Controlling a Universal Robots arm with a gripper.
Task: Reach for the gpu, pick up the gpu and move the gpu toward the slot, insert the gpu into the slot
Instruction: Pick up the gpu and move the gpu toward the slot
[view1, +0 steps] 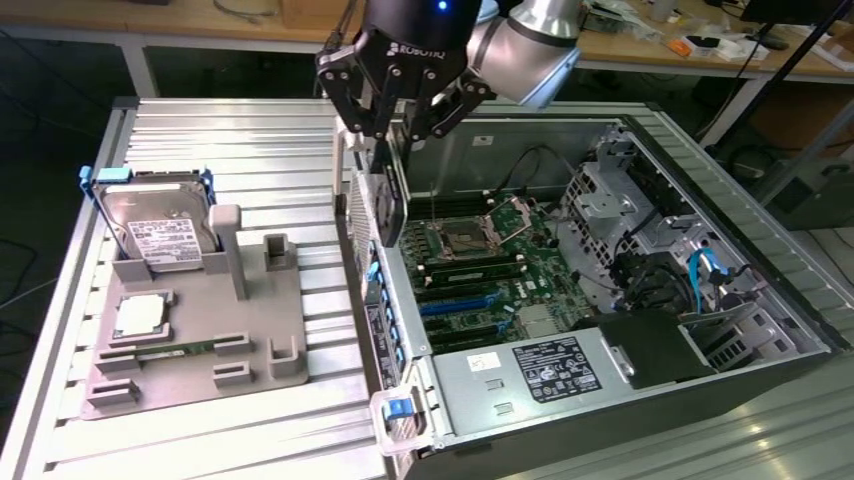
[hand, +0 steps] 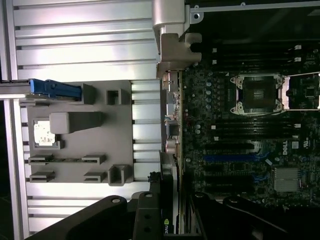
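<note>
Exterior view, left to right. Grey holder: hard drive, processor chip, memory stick. Gripper: fingers clamped on the gpu, which hangs edge-down over the case's left wall. Open computer case: motherboard, blue slots unfilled. Pick-up done; insertion judged outstanding.

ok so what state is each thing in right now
gripper: jaws shut on the graphics card
graphics card: held on edge over the case wall, not in a slot
computer case: on its side, open
hard drive: upright in the grey holder
memory stick: on its long edge in the holder
</note>
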